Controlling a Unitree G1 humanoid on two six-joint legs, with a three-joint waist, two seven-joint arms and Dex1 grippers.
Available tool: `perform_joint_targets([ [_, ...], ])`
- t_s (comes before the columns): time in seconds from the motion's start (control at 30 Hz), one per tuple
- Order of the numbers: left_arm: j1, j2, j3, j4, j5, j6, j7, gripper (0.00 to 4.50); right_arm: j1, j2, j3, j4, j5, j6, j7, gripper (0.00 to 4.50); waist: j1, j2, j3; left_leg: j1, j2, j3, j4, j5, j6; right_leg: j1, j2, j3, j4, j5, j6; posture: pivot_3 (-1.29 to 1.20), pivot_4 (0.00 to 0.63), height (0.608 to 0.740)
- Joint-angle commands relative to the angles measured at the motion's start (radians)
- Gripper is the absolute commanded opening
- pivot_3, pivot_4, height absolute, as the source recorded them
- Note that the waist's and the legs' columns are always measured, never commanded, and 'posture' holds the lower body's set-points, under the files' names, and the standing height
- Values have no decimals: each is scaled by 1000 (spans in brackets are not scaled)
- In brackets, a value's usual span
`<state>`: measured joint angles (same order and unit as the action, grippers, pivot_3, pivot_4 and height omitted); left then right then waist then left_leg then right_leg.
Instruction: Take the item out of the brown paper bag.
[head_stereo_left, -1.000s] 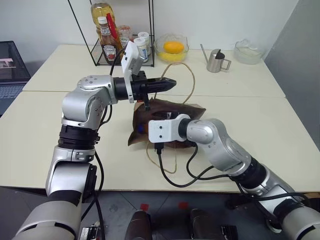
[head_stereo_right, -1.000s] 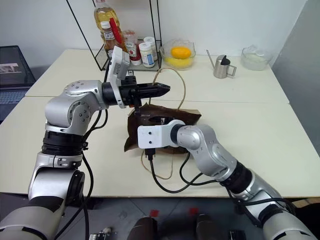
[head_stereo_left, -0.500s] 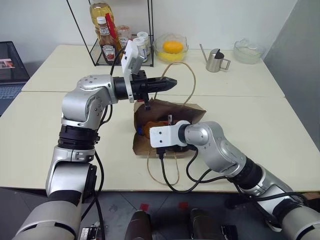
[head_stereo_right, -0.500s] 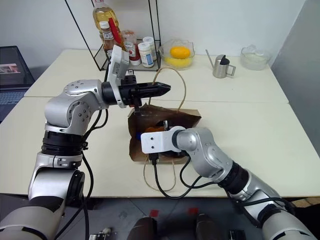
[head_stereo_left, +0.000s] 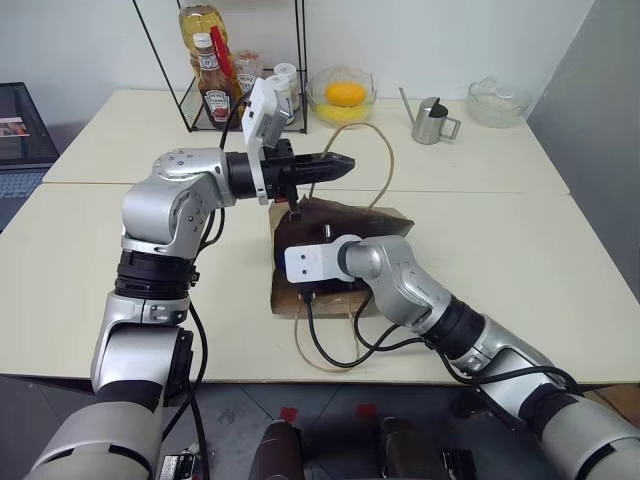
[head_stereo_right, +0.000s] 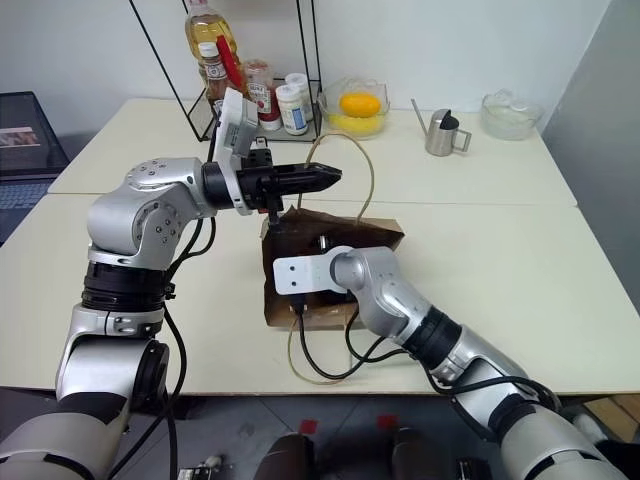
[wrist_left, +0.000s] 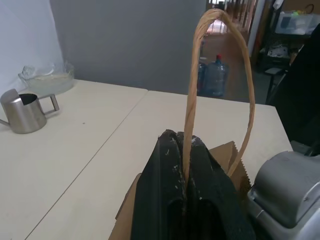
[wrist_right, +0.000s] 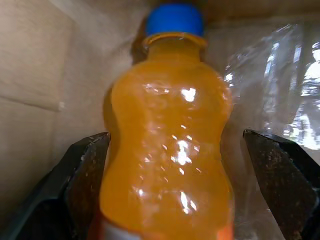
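Observation:
The brown paper bag (head_stereo_left: 350, 216) stands mid-table with its mouth toward me. My left gripper (head_stereo_left: 336, 165) is level above it, shut on one tan cord handle (wrist_left: 192, 100) that loops up from between its fingers (wrist_left: 172, 200). The other handle (head_stereo_left: 325, 345) lies slack toward the table's front edge. My right wrist (head_stereo_left: 312, 266) reaches into the bag's mouth. Inside, the item (wrist_right: 172, 75), an orange drink bottle with a blue cap, lies between the wide-open fingers of my right gripper (wrist_right: 175, 150). One finger (wrist_right: 87, 175) is at the bottle's side; the other (wrist_right: 277, 175) stands apart from it.
At the table's far side stand a wire rack (head_stereo_left: 250, 60) with a ketchup bottle and a tall oil bottle, a glass bowl (head_stereo_left: 322, 100) holding an orange fruit, a metal pitcher (head_stereo_left: 432, 120) and a glass dish (head_stereo_left: 497, 102). A screen (head_stereo_left: 18, 120) sits far left.
My right hand has pushed down and deeper into the bag's mouth and its fingers have opened wide. The bag now stands more upright. The left gripper has kept still on the handle.

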<state>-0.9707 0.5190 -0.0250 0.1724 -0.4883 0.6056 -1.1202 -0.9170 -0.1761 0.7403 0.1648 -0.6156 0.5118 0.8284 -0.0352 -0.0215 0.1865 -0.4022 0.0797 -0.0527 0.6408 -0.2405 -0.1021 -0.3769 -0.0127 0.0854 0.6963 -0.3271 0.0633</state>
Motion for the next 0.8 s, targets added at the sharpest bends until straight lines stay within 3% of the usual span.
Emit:
perform_joint_targets([
  [0.03, -19, 4, 29, -40, -21, -4, 7, 0, -25, 23, 11, 58, -12, -25, -2, 4455, -2, 0, 0, 0, 0, 0, 0, 0, 0, 0, 0, 0, 0, 0, 0, 0, 150, 740],
  [0.13, -17, 2, 26, -39, -18, -9, 7, 0, -29, 33, 4, 85, -11, -36, -6, 3845, -5, 0, 0, 0, 0, 0, 0, 0, 0, 0, 0, 0, 0, 0, 0, 0, 150, 740],
  [0.27, -13, 4, 24, -37, -14, -14, 5, 0, -11, 28, -4, 72, -11, -37, 2, 2715, -8, 0, 0, 0, 0, 0, 0, 0, 0, 0, 0, 0, 1, 0, 0, 0, 150, 740],
  [0.8, 5, 18, 16, 5, 30, -78, -2, 0, 154, -129, -95, -232, -23, -129, -15, 2691, -2, 0, 0, 0, 0, 0, -1, 0, 0, 0, 0, 0, -1, 0, 0, 0, 150, 740],
])
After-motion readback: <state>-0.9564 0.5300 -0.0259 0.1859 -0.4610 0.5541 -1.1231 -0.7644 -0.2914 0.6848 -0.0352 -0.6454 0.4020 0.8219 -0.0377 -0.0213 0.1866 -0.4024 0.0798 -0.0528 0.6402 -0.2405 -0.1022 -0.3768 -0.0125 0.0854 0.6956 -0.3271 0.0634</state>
